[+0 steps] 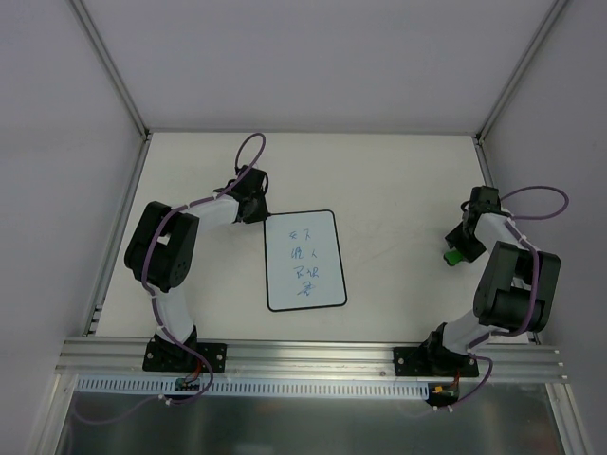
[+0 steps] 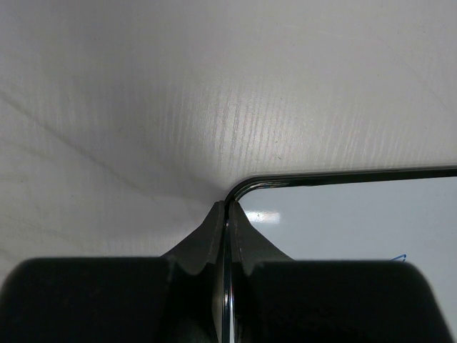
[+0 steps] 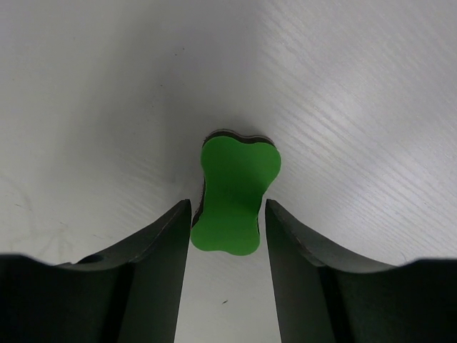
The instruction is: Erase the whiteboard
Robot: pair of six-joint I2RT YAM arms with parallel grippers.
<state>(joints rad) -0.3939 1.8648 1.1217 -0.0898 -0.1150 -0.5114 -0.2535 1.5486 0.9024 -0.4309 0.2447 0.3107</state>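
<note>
Green bone-shaped eraser (image 3: 235, 196) lies flat on the white table (image 1: 398, 180) — toward its right edge

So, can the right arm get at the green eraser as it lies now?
Probably yes. The right gripper is open with a finger on each side of the green eraser, which lies on the table, and nothing stands between them.
</note>
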